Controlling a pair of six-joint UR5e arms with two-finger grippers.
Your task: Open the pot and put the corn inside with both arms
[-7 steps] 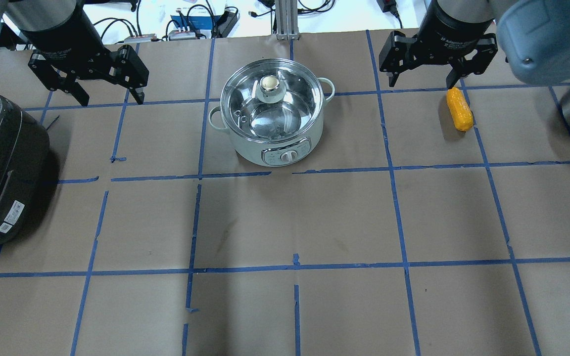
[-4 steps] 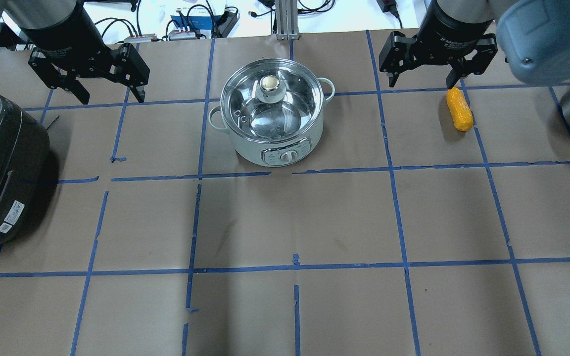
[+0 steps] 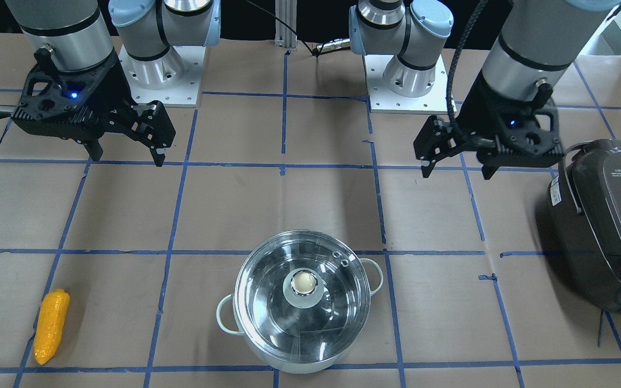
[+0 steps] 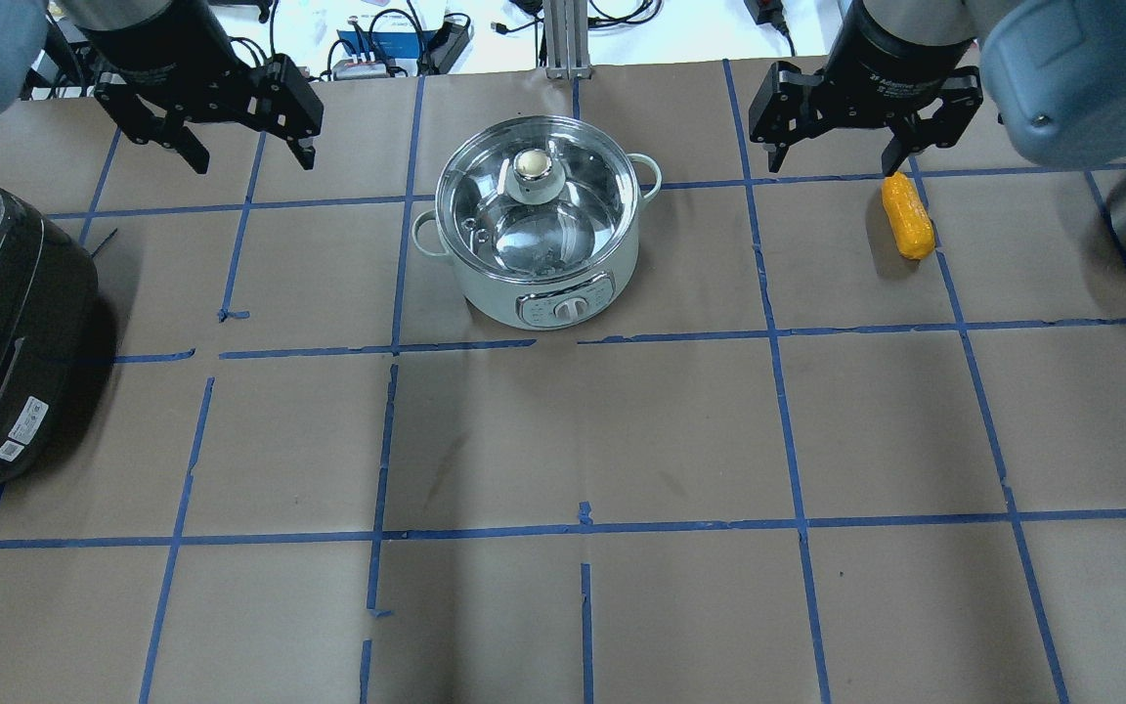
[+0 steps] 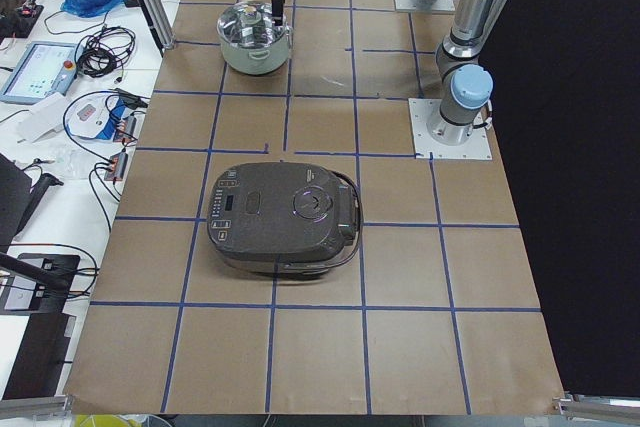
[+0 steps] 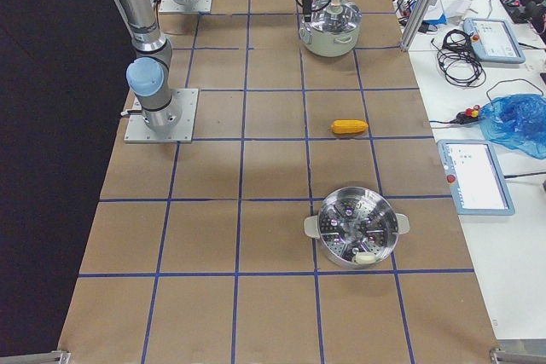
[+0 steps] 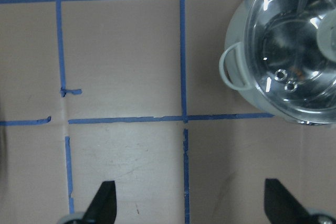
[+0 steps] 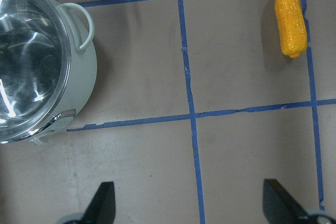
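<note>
While left pincer (image 4: 253, 161), right pincer (image 4: 832, 166) gape, glass-lidded shiny pot (image 4: 499, 293), bumpy yellow-orange corn (image 4: 907, 216) sit apart

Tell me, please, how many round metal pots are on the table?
2: the lidded pot in the table's middle, and a lidless steamer pot at its end on the robot's right.

Brown paper-covered worktop (image 4: 680, 430) gridded with blue tape lines (image 4: 583, 531).
A white bench (image 6: 512, 245) carrying black cables (image 6: 456, 49), 2 flat grey screen units (image 6: 476, 176) and a crumpled blue plastic bag (image 6: 516, 121) runs along the worktop's operators' edge; a silver aluminium post (image 6: 422, 2) rises there.
</note>
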